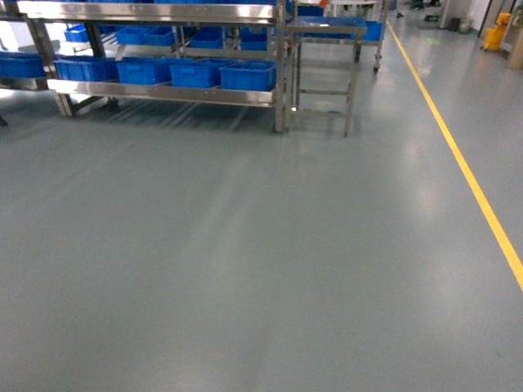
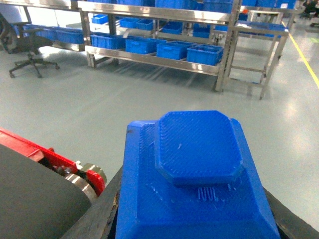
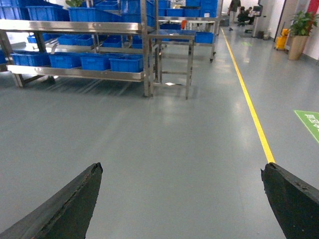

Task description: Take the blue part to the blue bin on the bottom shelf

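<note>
The blue part [image 2: 194, 174], a 3D-printed block with a raised octagonal top, fills the lower left wrist view, and my left gripper [image 2: 194, 219] is shut on it, its dark fingers [image 2: 102, 214] pressed against the part's sides. My right gripper [image 3: 182, 199] is open over bare grey floor with nothing between its fingers. The bottom shelf [image 1: 163, 91] of the steel rack lies ahead at the upper left of the head view, carrying a row of blue bins [image 1: 247, 76]. The same bins [image 2: 204, 54] show in the left wrist view. Neither gripper shows in the head view.
A square steel table [image 1: 325, 65] stands right of the rack. A yellow floor line [image 1: 466, 167] runs along the right. A black office chair [image 2: 30, 55] stands at left. A red and metal fitting of the robot [image 2: 79, 172] sits beside the left gripper. A potted plant [image 3: 301, 30] is far right.
</note>
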Robot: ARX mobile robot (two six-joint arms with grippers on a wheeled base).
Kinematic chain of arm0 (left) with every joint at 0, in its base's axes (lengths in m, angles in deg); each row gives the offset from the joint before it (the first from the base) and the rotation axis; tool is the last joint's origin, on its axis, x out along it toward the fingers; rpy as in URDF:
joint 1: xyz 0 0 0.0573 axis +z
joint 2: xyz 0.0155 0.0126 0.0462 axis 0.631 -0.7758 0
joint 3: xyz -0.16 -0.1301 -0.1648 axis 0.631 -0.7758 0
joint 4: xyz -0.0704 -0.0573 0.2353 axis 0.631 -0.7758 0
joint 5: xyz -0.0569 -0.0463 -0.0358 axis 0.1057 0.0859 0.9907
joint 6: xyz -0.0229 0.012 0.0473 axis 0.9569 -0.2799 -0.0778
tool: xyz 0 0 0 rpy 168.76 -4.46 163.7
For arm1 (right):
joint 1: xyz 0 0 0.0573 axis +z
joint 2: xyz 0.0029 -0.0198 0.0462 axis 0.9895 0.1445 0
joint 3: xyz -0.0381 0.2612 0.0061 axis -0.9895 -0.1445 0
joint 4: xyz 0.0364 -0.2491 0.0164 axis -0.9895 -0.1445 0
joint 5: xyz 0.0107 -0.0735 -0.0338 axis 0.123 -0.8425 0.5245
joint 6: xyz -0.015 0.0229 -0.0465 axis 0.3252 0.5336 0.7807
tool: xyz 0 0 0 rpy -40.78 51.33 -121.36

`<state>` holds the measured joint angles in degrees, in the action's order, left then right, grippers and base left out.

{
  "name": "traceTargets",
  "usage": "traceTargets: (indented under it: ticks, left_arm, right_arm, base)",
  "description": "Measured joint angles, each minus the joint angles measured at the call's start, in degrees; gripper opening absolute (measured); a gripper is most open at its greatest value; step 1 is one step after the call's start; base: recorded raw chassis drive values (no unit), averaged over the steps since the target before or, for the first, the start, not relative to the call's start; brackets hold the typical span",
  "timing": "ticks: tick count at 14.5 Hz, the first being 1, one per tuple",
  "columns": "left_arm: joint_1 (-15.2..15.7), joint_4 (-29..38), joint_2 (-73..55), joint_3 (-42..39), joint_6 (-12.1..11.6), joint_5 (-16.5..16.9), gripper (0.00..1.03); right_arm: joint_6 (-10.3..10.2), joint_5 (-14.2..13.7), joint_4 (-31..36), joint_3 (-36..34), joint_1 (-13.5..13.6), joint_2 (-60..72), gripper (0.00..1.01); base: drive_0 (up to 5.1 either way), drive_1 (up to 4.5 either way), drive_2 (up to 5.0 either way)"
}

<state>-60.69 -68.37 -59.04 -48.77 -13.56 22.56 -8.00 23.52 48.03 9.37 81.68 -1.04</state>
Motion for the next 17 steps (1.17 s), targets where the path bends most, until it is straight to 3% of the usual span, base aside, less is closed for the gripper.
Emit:
traceTargets:
  ticks: [12,17]
  left_arm:
    - [0.0,-0.02,-0.11,0.0,0.0,0.02,0.43]
    - [0.0,0.02,0.07,0.0,0.0,0.0,0.43]
  right_arm:
    - [0.0,0.02,0.02,0.0,0.0,0.0,0.98]
    - [0.0,0.0,0.0,0.0,0.0,0.0,0.98]
  base:
    - [-1.2,-1.22,-1.2]
    - [0.0,3.89,-3.9]
